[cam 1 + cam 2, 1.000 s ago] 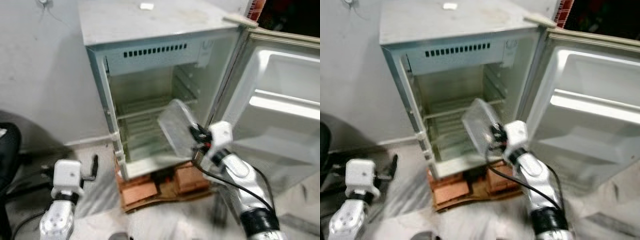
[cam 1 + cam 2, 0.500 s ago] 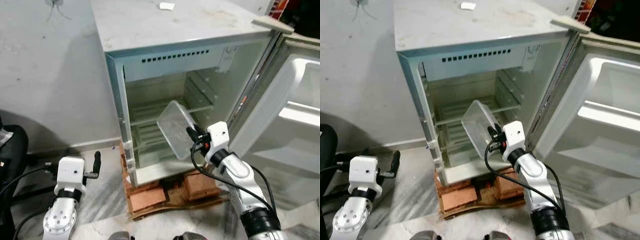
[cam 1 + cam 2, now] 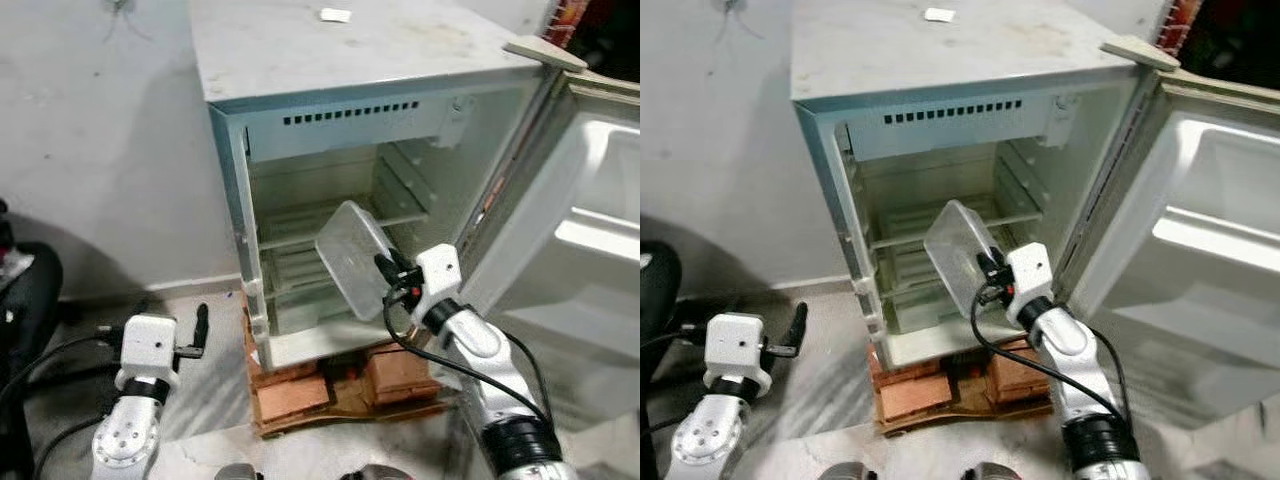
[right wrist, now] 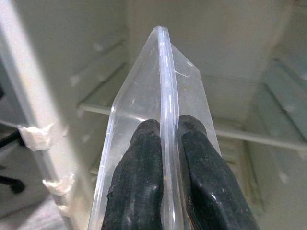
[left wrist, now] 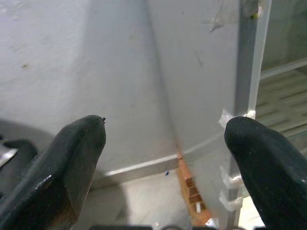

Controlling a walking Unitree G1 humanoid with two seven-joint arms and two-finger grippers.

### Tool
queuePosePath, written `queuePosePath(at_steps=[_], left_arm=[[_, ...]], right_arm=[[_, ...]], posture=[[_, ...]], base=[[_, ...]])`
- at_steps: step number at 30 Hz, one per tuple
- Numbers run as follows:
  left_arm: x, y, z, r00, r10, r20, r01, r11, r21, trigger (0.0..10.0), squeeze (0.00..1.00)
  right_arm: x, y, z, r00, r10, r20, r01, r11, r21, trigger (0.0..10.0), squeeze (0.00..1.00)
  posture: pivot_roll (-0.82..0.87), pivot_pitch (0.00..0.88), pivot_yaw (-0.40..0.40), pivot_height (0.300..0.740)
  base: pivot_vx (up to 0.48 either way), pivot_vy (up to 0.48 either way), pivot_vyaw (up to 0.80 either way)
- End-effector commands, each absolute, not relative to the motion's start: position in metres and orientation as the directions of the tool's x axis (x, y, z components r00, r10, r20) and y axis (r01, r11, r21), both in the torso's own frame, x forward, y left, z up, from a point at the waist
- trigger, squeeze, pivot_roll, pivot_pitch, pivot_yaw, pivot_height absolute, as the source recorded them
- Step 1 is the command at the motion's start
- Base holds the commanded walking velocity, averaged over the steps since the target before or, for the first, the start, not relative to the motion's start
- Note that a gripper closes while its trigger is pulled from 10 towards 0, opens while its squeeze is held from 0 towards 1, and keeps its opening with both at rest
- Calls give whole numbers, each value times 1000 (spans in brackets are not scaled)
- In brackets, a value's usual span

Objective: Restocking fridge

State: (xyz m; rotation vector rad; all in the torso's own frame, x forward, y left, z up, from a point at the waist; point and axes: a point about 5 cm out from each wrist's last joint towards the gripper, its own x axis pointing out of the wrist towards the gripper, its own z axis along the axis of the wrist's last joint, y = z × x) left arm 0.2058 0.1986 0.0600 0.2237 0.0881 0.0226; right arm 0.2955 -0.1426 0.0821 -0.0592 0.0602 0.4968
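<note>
A small white fridge (image 3: 330, 90) stands open on bricks, its door (image 3: 590, 230) swung wide to the right and its wire shelves (image 3: 330, 215) bare. My right gripper (image 3: 385, 268) is shut on the rim of a clear plastic container (image 3: 350, 255), held tilted just in front of the fridge's lower compartment. The right wrist view has both fingers (image 4: 139, 182) pinching the container's edge (image 4: 165, 96). My left gripper (image 3: 200, 325) hangs low at the left of the fridge, open, with nothing between its fingers (image 5: 72, 158).
Red bricks and a board (image 3: 330, 385) prop the fridge off the floor. A grey wall (image 3: 100, 150) runs behind at the left. A small white object (image 3: 335, 15) lies on the fridge top. A dark object (image 3: 20, 300) sits at the far left.
The camera has shifted slightly. The right gripper still holds the container in front of the fridge opening; the left arm stays low.
</note>
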Motion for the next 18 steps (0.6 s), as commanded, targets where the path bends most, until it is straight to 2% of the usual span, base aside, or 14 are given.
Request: queuePosePath(at_steps=[1, 9, 18], left_arm=[[205, 197, 58, 995, 29, -93, -7, 975, 222, 10000, 0], [204, 196, 57, 995, 29, -98, -7, 976, 218, 10000, 0], [196, 204, 58, 992, 88, -94, -71, 983, 170, 10000, 0]], right_arm=[[299, -146, 85, 882, 465, -70, -469, 881, -54, 10000, 0], [299, -148, 84, 887, 456, -75, -460, 887, -48, 10000, 0], [296, -148, 81, 884, 460, -80, -463, 886, -26, 10000, 0]], posture=[[40, 53, -22, 740], [40, 59, -21, 740], [41, 70, -23, 740]], base=[[0, 0, 0], [0, 0, 0], [0, 0, 0]])
